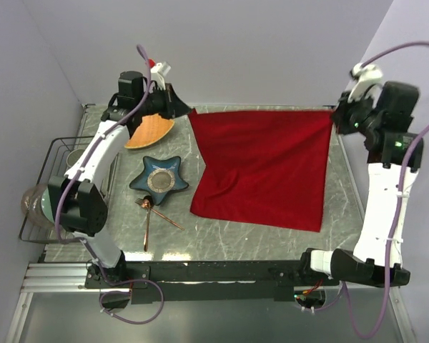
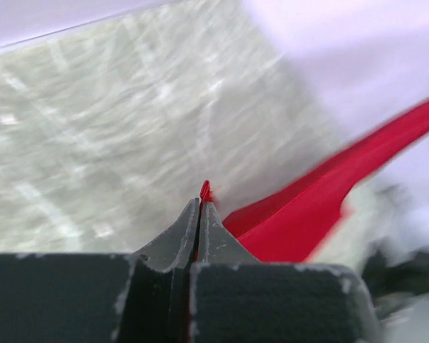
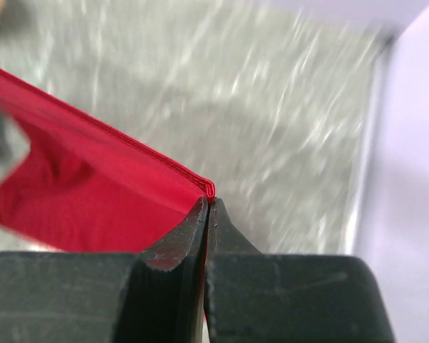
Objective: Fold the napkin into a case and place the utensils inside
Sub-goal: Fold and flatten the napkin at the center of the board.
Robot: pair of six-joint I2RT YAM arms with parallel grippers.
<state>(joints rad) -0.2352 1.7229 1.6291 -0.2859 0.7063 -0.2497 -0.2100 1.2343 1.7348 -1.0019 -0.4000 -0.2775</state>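
Note:
The red napkin [image 1: 261, 168] lies spread over the middle and right of the table, its far edge lifted and stretched between my two grippers. My left gripper [image 1: 180, 108] is shut on the far left corner; in the left wrist view a red tip [image 2: 205, 191] pokes out between the jaws [image 2: 199, 209]. My right gripper [image 1: 337, 114] is shut on the far right corner, and the right wrist view shows the hemmed corner [image 3: 209, 189] pinched at the fingertips [image 3: 209, 204]. The copper utensils [image 1: 151, 214] lie on the table near the front left.
A blue star-shaped dish [image 1: 160, 178] sits left of the napkin, above the utensils. An orange triangular plate [image 1: 149, 131] lies at the back left beside my left arm. A wire rack [image 1: 50, 186] with a glass jar [image 1: 34, 202] stands off the left edge.

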